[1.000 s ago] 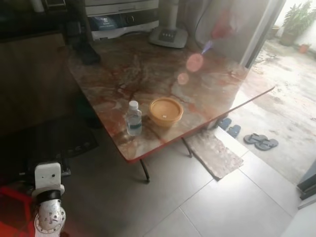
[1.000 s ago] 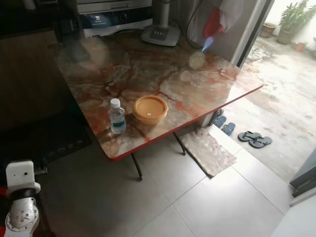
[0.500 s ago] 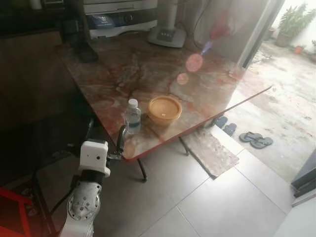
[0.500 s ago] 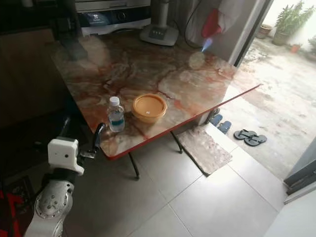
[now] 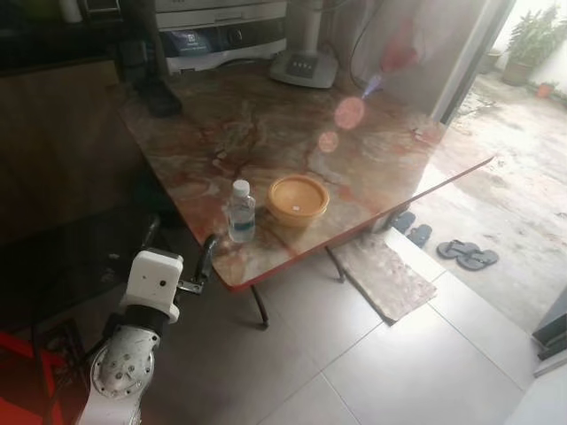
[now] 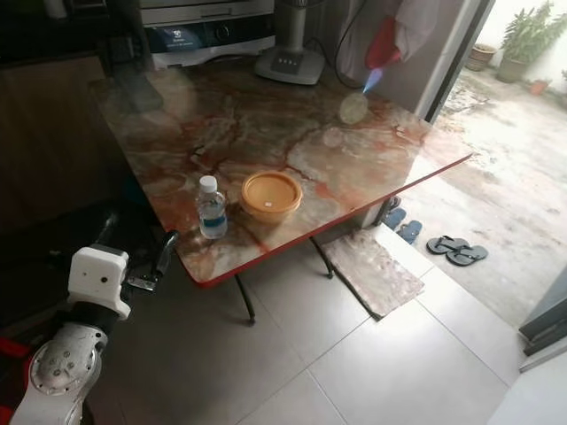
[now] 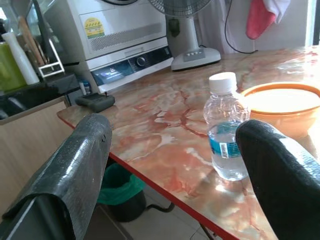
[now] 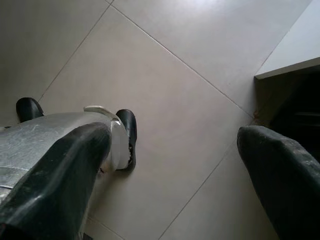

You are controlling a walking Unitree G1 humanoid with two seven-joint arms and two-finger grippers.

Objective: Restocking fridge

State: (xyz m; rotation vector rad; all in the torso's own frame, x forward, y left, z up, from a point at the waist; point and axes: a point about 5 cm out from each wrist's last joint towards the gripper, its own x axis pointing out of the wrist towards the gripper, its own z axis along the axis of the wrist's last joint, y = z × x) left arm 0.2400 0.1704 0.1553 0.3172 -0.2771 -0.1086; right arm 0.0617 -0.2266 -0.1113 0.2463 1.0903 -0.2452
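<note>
A clear water bottle with a white cap and blue label stands near the front edge of the red-marbled table. An orange bowl sits just to its right. My left gripper is open and held at the table's near edge, left of and slightly below the bottle, touching nothing. In the left wrist view the bottle lies ahead, by the right finger, and the bowl beyond that finger. My right gripper hangs open over the floor tiles.
A white appliance and a fan base stand at the table's far side, with a black object on the far left. A wooden cabinet is at left. A doormat and slippers lie by the open doorway at right.
My left arm has risen from low at my side to the table's near edge, with its open fingers facing the bottle. The bottle and bowl have stayed put.
</note>
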